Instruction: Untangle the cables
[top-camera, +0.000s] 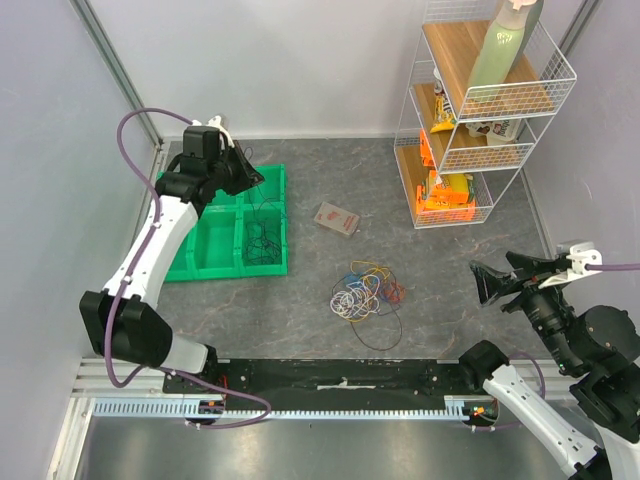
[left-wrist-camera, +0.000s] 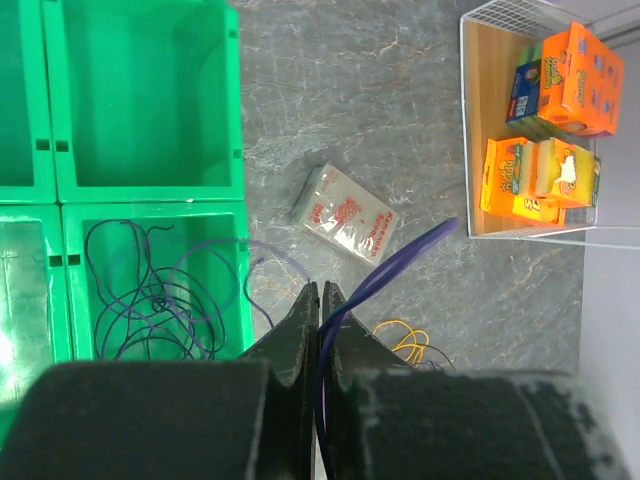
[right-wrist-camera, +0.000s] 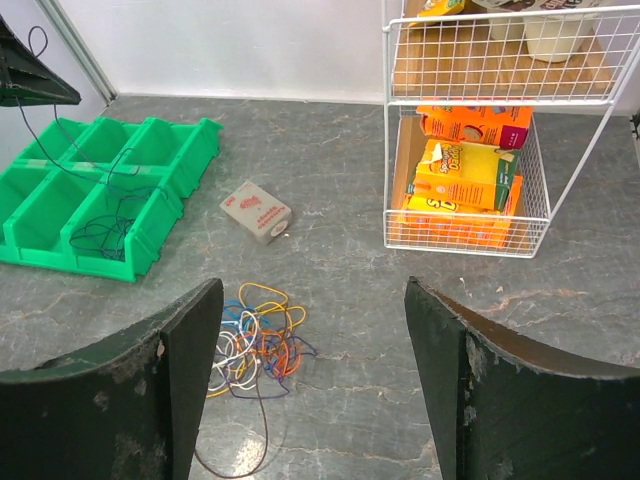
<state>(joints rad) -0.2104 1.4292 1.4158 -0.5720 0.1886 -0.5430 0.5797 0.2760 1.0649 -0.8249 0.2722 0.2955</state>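
A tangle of cables (top-camera: 365, 295) in yellow, white, blue, orange-red and dark purple lies on the table centre, also seen low in the right wrist view as the bunch (right-wrist-camera: 255, 340). My left gripper (top-camera: 250, 178) hangs above the green bin, shut on a dark purple cable (left-wrist-camera: 400, 265) that passes between its fingertips (left-wrist-camera: 320, 288). More dark purple cable (left-wrist-camera: 150, 300) lies coiled in the bin's near right compartment. My right gripper (top-camera: 495, 280) hovers to the right of the tangle, open and empty (right-wrist-camera: 313, 285).
The green compartment bin (top-camera: 215, 255) sits at the left. A white packet (top-camera: 336, 219) lies between the bin and a white wire shelf (top-camera: 470, 110) holding orange boxes and a bottle at the back right.
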